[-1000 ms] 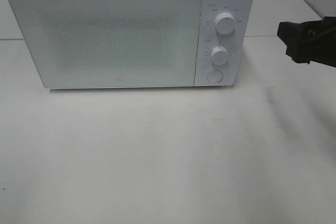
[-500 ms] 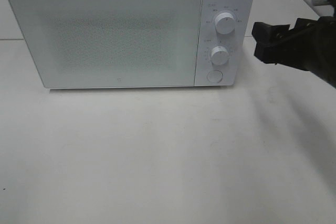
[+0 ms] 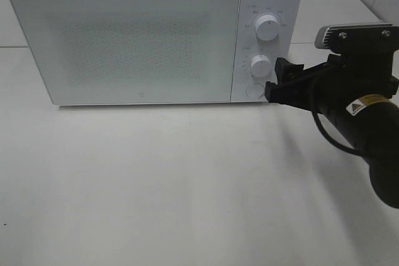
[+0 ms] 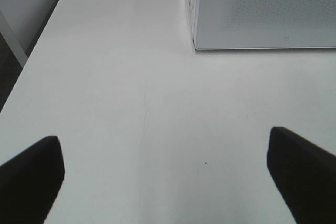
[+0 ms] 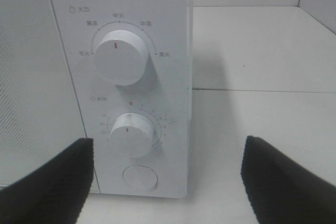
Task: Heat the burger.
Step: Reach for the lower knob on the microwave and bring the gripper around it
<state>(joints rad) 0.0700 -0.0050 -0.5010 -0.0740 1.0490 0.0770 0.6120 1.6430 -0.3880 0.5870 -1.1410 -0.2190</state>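
Now at the control panel [image 3: 265,48] of the microwave [image 3: 143,42]: right gripper [image 3: 274,80] poised at 3 o'clock of the panel in the high view, jaws spread wide, pinching nothing, tips just beside the panel's edge, level with the lower dial [image 3: 260,66] and the round button [image 3: 254,90] at that dial's 6 o'clock. Meanwhile left gripper [image 4: 165,177] likewise spread and empty, hovering over the table [image 3: 187,185], well apart from the door [image 3: 124,42]. No sight of the burger anywhere; door shut and frosted, so cannot tell whether inside. Probably a press on the button or a turn of the dial next. For the dial: centre squarely, straddle the knob evenly, close gently to a firm bite, then rotate about the knob's own axis without dragging sideways. For the button: bring the jaws together first, push straight in with one tip, stay clear of the lower dial at 12 o'clock and the upper dial [image 3: 267,28] beyond. Keep pressure modest to avoid shoving the oven backward.
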